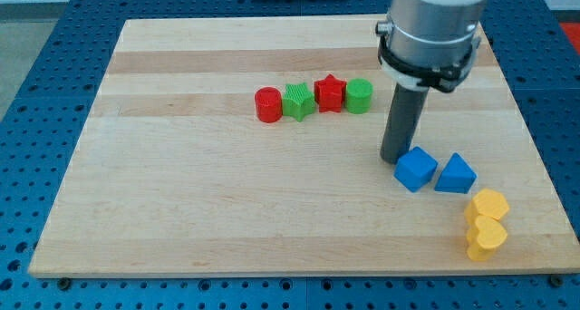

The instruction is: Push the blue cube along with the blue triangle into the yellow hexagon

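Note:
The blue cube (416, 169) lies at the view's right, with the blue triangle (455, 174) touching its right side. The yellow hexagon (489, 204) sits just below and right of the triangle, a small gap apart. A second yellow block, heart-like (486, 238), sits directly below the hexagon, touching it. My tip (393, 158) stands on the board just left and slightly above the blue cube, touching or almost touching its upper left edge.
A row of blocks lies near the board's middle top: a red cylinder (268, 104), a green block (297, 101), a red star (329, 93) and a green cylinder (359, 95). The wooden board's right edge (544, 179) runs close to the yellow blocks.

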